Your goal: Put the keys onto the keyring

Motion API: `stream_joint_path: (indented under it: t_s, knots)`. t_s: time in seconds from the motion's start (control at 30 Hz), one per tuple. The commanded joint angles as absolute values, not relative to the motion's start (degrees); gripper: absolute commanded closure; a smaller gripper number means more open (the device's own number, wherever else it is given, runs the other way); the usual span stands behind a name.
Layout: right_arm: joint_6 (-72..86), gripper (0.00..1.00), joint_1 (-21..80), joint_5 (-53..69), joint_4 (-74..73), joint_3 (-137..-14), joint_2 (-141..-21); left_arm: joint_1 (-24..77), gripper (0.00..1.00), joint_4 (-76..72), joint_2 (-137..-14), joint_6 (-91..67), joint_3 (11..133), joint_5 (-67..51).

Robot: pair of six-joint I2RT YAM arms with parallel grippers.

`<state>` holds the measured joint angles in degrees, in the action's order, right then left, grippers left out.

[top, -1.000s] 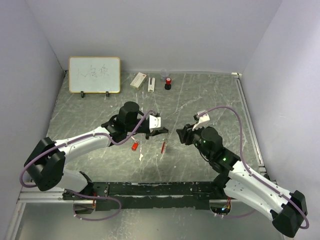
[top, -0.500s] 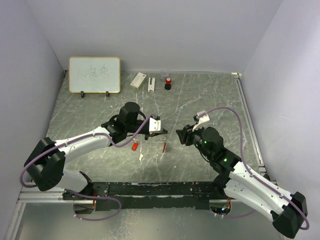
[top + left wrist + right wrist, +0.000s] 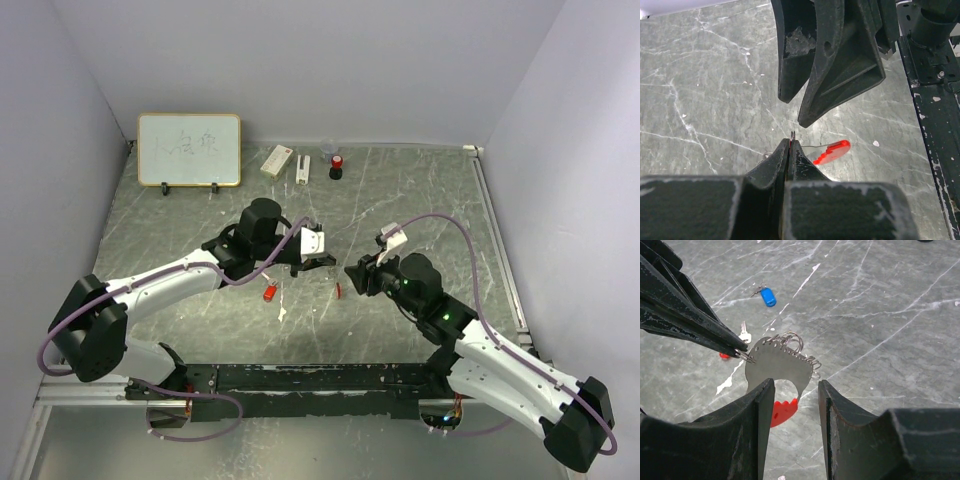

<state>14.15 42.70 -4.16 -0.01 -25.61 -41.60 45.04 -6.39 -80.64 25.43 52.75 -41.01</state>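
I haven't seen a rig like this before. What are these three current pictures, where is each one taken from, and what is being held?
These are two robot arms bolted to the near edge of a marble-look table. The wide picture comes from a fixed camera above and behind them. The other two come from a camera on each wrist, looking along its own fingers. The left gripper is shut, pinching a thin wire ring of the keyring, a grey metal strip with a red strap. The right gripper stands open with the strip just past its fingertips; I cannot tell whether it touches it. A blue key and a red key lie on the table, not yet on the ring. At the far edge stand a whiteboard and a small red-and-black bottle.
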Motion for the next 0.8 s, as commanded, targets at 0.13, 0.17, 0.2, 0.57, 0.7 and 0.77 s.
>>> stream_joint_path:
  t_s: [0.13,0.17,0.2,0.57,0.7,0.77]
  knots:
    - [13.7,0.59,42.5,-5.7,0.3,-27.1,-41.6,44.4,0.93,-8.5,-78.7,20.2,53.0,-32.4]
    - [14.0,0.60,42.5,-6.3,0.2,-27.2,-41.7,44.0,0.93,-9.3,-78.2,18.7,52.7,-30.5]
    - [14.2,0.60,42.5,-6.6,0.0,-27.4,-42.1,43.2,0.93,-9.8,-77.7,17.7,52.3,-29.7]
    - [17.0,0.59,42.9,-1.1,3.5,-30.0,-56.8,34.1,0.93,-14.8,-63.1,7.6,45.0,-12.8]
    - [15.8,0.58,44.0,3.5,8.4,-32.4,-65.8,32.4,0.93,-12.5,-57.9,5.3,44.7,-6.4]
    - [15.0,0.58,45.2,5.2,10.2,-34.7,-71.1,31.3,0.93,-9.3,-56.8,3.6,46.1,-4.2]
